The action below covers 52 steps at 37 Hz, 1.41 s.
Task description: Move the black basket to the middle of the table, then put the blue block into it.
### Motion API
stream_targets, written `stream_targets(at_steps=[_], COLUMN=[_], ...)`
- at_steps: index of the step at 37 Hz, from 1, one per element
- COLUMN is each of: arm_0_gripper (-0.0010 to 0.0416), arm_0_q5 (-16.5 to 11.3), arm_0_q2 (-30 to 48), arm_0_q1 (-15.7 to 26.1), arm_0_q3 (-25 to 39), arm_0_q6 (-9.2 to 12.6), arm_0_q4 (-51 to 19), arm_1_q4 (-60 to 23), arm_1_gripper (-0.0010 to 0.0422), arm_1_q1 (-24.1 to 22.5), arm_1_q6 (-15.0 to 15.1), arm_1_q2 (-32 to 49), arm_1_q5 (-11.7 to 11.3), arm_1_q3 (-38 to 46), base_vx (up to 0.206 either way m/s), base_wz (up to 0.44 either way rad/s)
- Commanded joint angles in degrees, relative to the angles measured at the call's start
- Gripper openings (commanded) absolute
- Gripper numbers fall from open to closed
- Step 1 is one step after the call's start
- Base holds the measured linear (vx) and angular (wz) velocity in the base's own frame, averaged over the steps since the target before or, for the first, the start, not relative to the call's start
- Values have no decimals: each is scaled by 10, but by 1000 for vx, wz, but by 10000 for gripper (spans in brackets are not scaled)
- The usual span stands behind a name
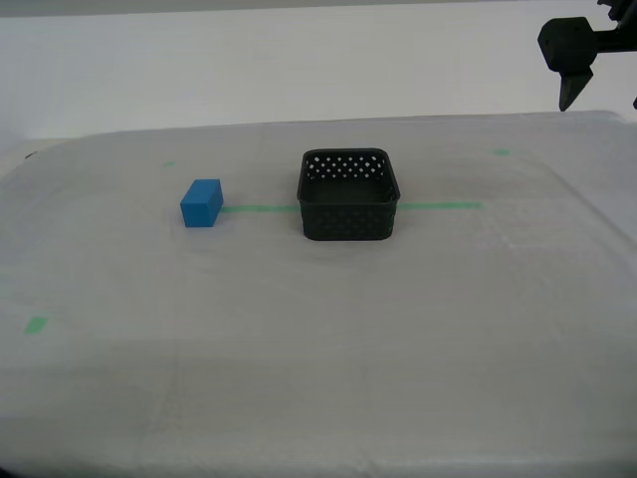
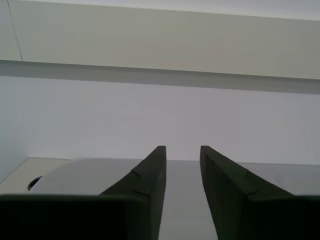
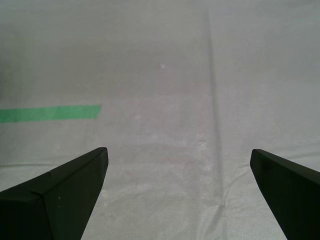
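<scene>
Exterior view, black basket: sitting upright on the table, straddling the green tape line; no writing legible.
Blue block: lying beside the basket, apart.
My first gripper: hovering over cloth, fingers spread wide.
My second gripper: fingers narrowly parted, holding nothing.

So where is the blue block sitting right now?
In the exterior view the blue block rests on the table, apart from the black basket on the exterior view's left of it, at the end of the green tape line.
</scene>
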Motion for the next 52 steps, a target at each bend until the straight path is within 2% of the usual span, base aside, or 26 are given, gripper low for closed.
stream_targets(at_steps=[1, 6, 11, 16, 18, 23, 25, 29, 34, 37, 43, 52], arm_0_gripper=[399, 399, 398, 399, 399, 398, 399, 399, 399, 399, 398, 398], arm_0_q5=[2, 2, 2, 2, 2, 2, 2, 2, 2, 2, 2, 2], arm_0_q2=[0, 0, 0, 0, 0, 0, 0, 0, 0, 0, 0, 0], arm_0_q1=[1, 1, 1, 1, 1, 1, 1, 1, 1, 1, 1, 1], arm_0_q3=[0, 0, 0, 0, 0, 0, 0, 0, 0, 0, 0, 0], arm_0_q6=[0, 0, 0, 0, 0, 0, 0, 0, 0, 0, 0, 0], arm_0_q4=[0, 0, 0, 0, 0, 0, 0, 0, 0, 0, 0, 0], arm_1_q4=[-1, -1, -1, -3, -9, -76, -113, -181, -248, -283, -346, -429], arm_1_gripper=[156, 252, 338, 407, 396, 369, 365, 372, 407, 392, 399, 401], arm_1_q1=[0, 0, 0, 0, 0, 0, 0, 0, 0, -1, -1, -1], arm_1_q6=[-6, -7, 5, 5, 4, -27, -31, -27, -26, -25, -26, -45], arm_1_q2=[0, -1, -1, -1, -1, -1, -1, -1, -1, -1, 0, 0], arm_1_q5=[3, 3, 4, 42, 50, 51, 52, 58, 57, 57, 56, 52], arm_1_q3=[0, 3, 7, 11, 14, 38, 52, 80, 110, 124, 150, 184], base_vx=[0, 0, 0, 0, 0, 0, 0, 0, 0, 0, 0, 0], base_wz=[0, 0, 0, 0, 0, 0, 0, 0, 0, 0, 0, 0])
